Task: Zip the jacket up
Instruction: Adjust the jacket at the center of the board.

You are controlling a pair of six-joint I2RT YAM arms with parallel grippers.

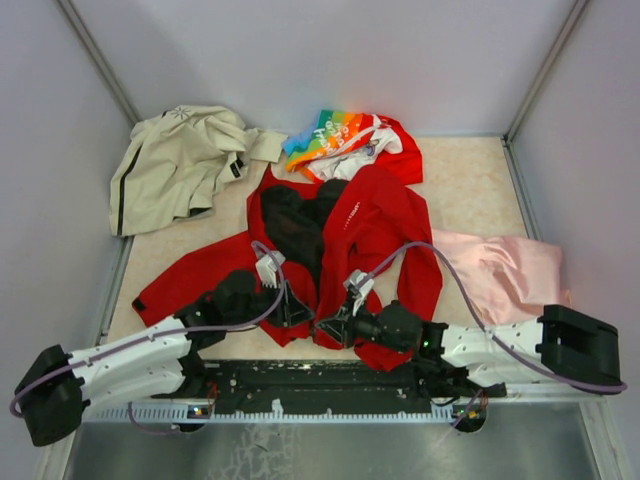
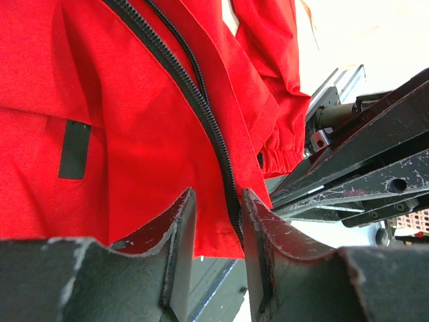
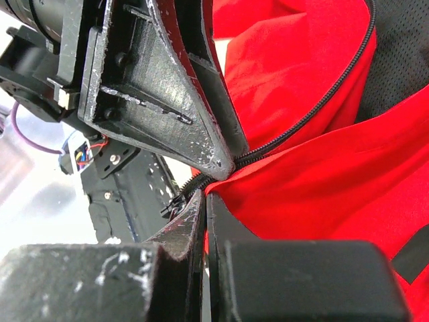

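Note:
The red jacket (image 1: 375, 215) lies open on the table, its black lining showing at the middle. My left gripper (image 1: 290, 308) is at the bottom hem, left of the opening. In the left wrist view its jaws (image 2: 216, 225) stand apart around the hem edge of the jacket (image 2: 134, 100), and the dark zipper teeth (image 2: 201, 100) run down beside the right finger. My right gripper (image 1: 335, 325) is close by and shut on the jacket's (image 3: 322, 188) bottom edge beside the zipper line (image 3: 315, 107). A left finger (image 3: 174, 100) reaches in just above my right gripper (image 3: 206, 201).
A beige jacket (image 1: 180, 165) lies at the back left, a rainbow-printed garment (image 1: 345, 140) behind the red jacket, and a pink cloth (image 1: 505, 270) to the right. A black rail (image 1: 320, 380) runs along the near edge. Walls close in on three sides.

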